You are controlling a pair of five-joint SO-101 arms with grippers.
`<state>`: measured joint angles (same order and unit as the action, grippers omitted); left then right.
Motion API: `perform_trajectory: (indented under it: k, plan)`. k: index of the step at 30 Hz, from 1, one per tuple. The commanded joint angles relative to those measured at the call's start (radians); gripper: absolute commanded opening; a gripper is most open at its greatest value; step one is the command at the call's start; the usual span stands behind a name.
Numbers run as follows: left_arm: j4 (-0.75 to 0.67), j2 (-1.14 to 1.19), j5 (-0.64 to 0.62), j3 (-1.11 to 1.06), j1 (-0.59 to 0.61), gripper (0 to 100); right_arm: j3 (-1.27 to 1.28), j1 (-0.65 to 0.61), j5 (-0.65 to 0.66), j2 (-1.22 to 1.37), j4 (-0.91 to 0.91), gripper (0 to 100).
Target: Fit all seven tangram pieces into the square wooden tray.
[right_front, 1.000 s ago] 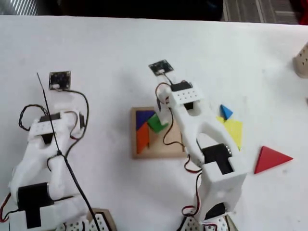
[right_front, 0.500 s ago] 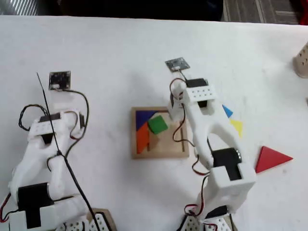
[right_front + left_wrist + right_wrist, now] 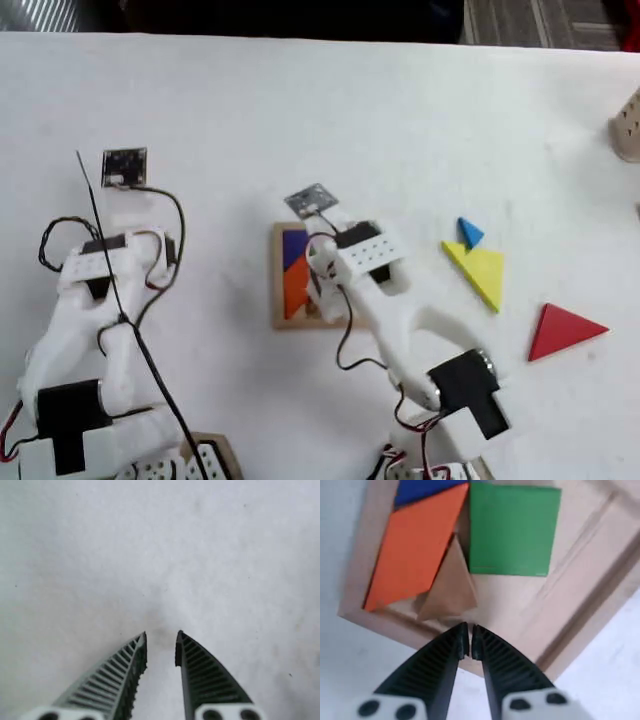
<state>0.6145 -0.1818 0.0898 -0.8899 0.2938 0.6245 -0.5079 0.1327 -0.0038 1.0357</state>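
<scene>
Swinging back left from beside the yellow triangle [image 3: 482, 270], the right arm now hangs over the wooden tray [image 3: 277, 310]. We note the right tool [image 3: 469, 639] above the tray's near rim, all but closed, gripping nothing. The green square [image 3: 512, 530] lies flat in the tray beside the orange parallelogram [image 3: 415, 550] and the blue piece [image 3: 425, 490]; we judge it not yet fitted. Pieces are flat, matte and sharp-cornered, and the tray is pale bare wood. The small blue triangle [image 3: 469, 232] and red triangle [image 3: 562, 330] wait on the white table [image 3: 300, 100] to the right. The left tool [image 3: 160, 645] is slightly parted and empty.
</scene>
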Motion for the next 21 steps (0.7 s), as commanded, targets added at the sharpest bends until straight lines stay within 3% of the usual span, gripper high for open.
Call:
perform_trajectory:
  k: [1,12,21]
  plan:
    - [-0.017,-0.008,-0.002,0.052,0.012,11,-0.003,-0.024,-0.038,-0.016,-0.079,1.7]
    - [-0.018,-0.008,-0.002,0.052,0.012,11,-0.063,-0.008,-0.046,-0.004,-0.134,1.7]
    - [-0.018,-0.008,-0.002,0.052,0.012,11,-0.089,0.061,-0.04,-0.101,0.031,1.7]
